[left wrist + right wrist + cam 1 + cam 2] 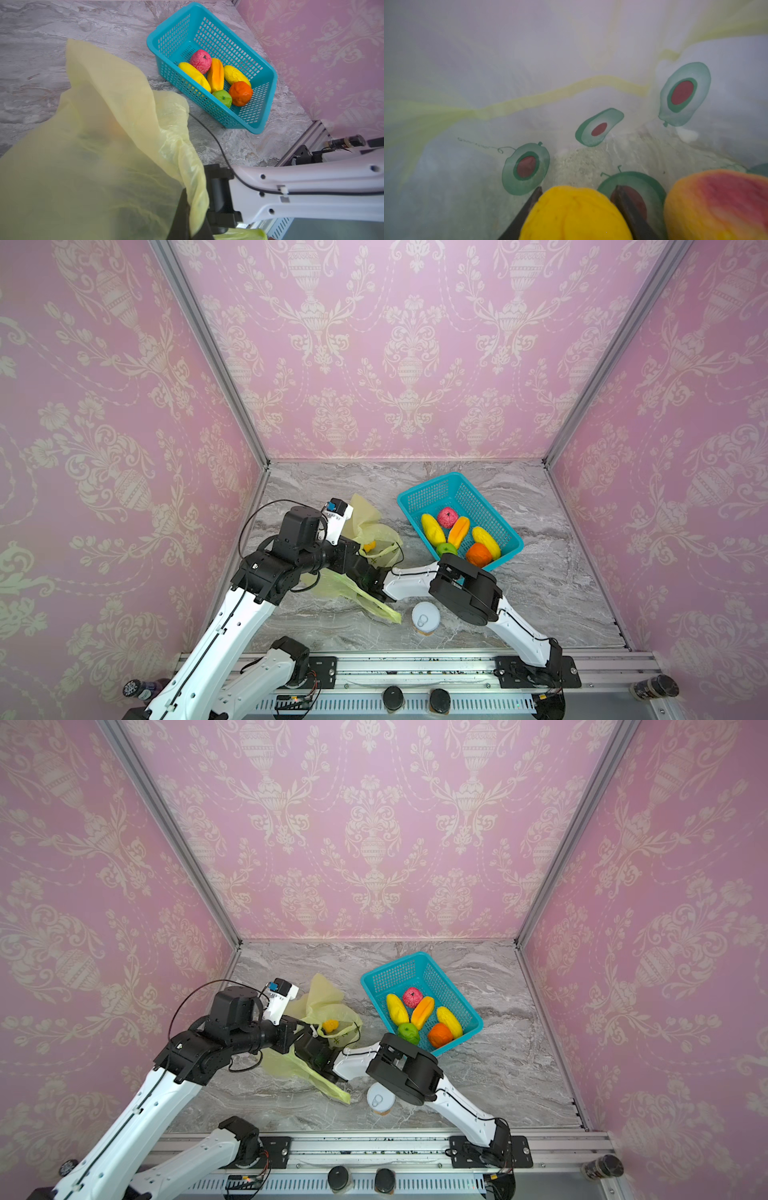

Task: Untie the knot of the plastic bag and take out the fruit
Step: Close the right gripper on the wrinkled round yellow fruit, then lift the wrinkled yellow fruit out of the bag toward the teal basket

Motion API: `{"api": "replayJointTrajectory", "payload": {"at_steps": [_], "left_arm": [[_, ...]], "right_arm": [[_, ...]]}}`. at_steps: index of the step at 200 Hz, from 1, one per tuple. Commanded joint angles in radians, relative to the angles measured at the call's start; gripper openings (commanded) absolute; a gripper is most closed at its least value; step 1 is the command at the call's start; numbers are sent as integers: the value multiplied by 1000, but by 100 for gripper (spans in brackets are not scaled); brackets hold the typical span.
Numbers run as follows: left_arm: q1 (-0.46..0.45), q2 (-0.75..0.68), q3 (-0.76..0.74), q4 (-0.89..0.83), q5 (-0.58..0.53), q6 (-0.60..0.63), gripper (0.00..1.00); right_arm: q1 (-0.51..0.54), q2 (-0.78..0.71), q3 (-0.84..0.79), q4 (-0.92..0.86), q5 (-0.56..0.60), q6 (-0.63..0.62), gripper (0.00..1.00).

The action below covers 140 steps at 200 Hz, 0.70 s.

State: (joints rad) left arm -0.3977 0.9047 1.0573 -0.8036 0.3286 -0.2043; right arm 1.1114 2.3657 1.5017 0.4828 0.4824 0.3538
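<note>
Inside the thin translucent plastic bag (365, 526), on the marble table's (540, 593) left half, the right gripper (578, 193) clasped one dimpled yellow lemon (575, 214) beside one red-orange fruit (716, 203). The left gripper (185, 199) pinched the bag's film. Six fruits (446, 517) lay in the teal mesh basket (432, 493).

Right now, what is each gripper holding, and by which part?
Left gripper: plastic bag, by its mouth edge. Right gripper: lemon, by its sides, inside bag.

A thin, translucent yellow-green plastic bag (365, 526) printed with green avocados lies crumpled, mouth open, on the left half of the surface. Inside it are a yellow lemon (575, 214) and a red-orange fruit (720, 203). Six more toy fruit (459, 531) lie together in a teal basket (428, 494) right of centre.
</note>
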Motion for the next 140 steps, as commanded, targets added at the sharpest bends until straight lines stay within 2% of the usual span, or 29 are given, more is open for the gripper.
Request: {"api": "replayJointTrajectory", "payload": {"at_steps": [1,42,73,115,140], "left_arm": [[36,15,11,-44,-112,1,0],[77,22,10,-57,-183,-4,0],[98,34,8,-61,-193,-6,0],[103,30,-2,-58,-188,-7,0],[104,36,-8,-58,-182,-8,0]], "right_arm": [[24,-125,-113,102,-47,-46,32],[74,-327,-381,239,-66,-112,28],[129,-486,-515,284,-61,-191,26],[148,-706,-635,246,22,-214,22],[147,-866,-709,201,136,-254,23]]}}
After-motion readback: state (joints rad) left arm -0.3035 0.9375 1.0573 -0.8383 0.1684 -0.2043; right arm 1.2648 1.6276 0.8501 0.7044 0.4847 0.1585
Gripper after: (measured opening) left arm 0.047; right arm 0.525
